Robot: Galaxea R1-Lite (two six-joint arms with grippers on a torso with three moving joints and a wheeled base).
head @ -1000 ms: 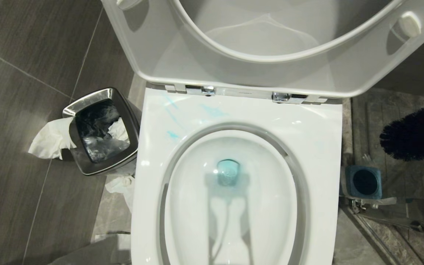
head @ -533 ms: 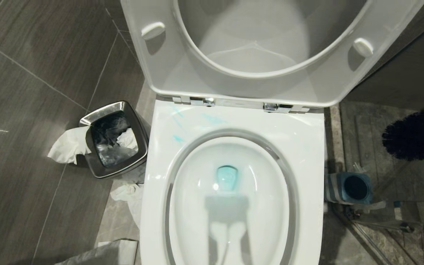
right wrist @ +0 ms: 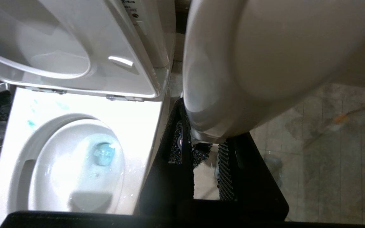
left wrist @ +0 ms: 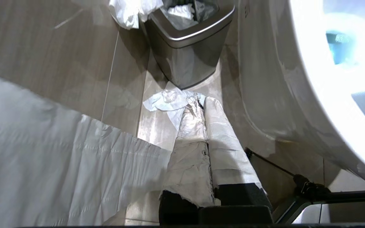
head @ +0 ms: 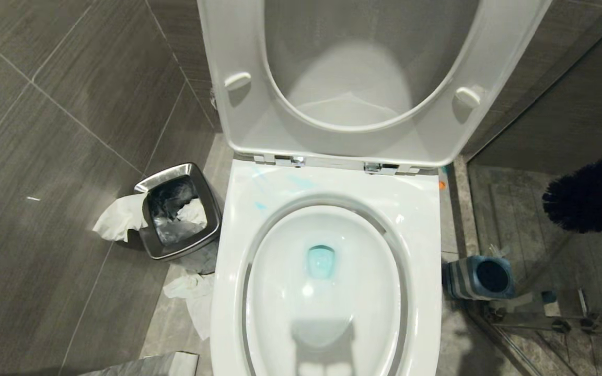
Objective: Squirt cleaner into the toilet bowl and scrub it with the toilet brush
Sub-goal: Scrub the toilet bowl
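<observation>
Here, left to right:
Wall, far left: dark grey tiles (head: pixel 45 156).
Waste bin (head: pixel 180 218): steel-rimmed, left of the toilet, with white paper draped over its left edge and more crumpled paper (head: pixel 191 295) on the floor near it.
Left gripper (left wrist: pixel 201 104): hangs low beside the toilet's left flank, its wrapped fingers pressed together and holding nothing.
Toilet bowl (head: pixel 421 209): centre, seat and lid raised against the far wall.
Cleaner (head: pixel 321 261): turquoise pool at the drain, with faint streaks on the far-left part of the rim.
Holder (head: pixel 481 277): blue and grey, on the floor just right of the toilet.
Toilet brush (head: pixel 588 196): black bristle head in the air at the far right, above the holder and apart from the toilet.
Right gripper (right wrist: pixel 206 148): narrow, clamped on the brush's pale handle.
</observation>
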